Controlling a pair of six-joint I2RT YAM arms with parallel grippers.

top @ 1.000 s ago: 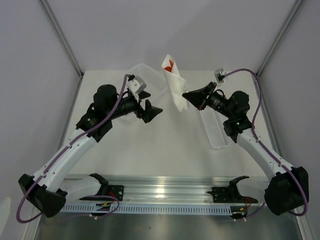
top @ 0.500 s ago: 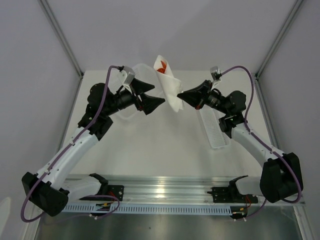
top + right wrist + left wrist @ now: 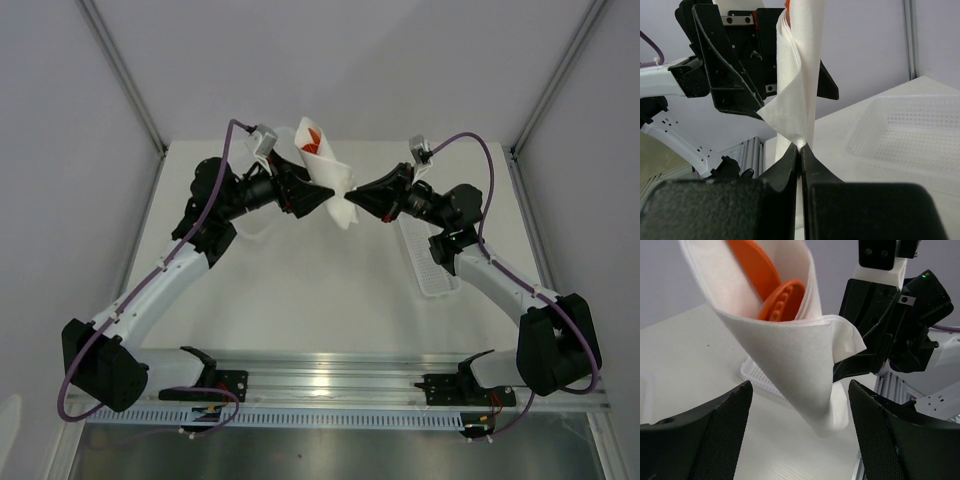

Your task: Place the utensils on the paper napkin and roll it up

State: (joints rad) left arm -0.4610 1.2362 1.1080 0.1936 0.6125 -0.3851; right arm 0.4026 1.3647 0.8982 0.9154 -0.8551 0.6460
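Note:
The paper napkin is rolled into a cone and hangs in the air above the back of the table. The orange-red utensils lie inside its upper end. My right gripper is shut on a fold of the napkin, pinching it at the fingertips. My left gripper is open, one finger on each side of the napkin's lower end, apart from it. The utensils show inside the cone's mouth.
A narrow white plastic tray lies on the table under the right arm. The white mesh basket sits at the back left, largely hidden behind the left arm in the top view. Grey walls close the sides and back.
The left gripper has risen and swung right until its open fingers flank the napkin. The right gripper carried the napkin slightly left and up.

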